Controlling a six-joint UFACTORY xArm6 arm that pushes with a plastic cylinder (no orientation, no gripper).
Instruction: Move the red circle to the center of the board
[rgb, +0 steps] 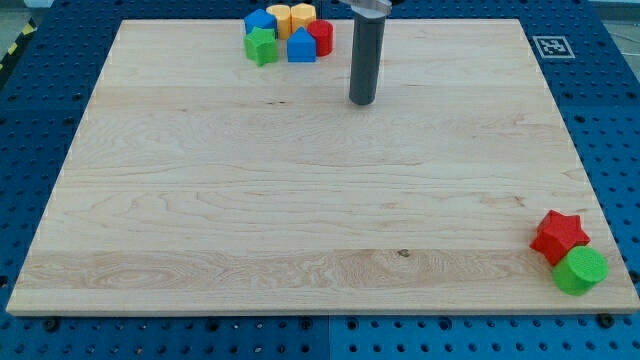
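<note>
Resting on the table (300, 200), my tip (362, 101) sits near the red circle (321, 37), toward the view's lower right of it, apart; no gripper exists to judge.

Six blocks clustered at worktop (200, 200) top edge, red circle (321, 37) on cluster's right end touching blue block (301, 46), my tip (362, 101) just right and below it, apart, red star (559, 235) touching green circle (580, 271) in the view's bottom-right corner
</note>
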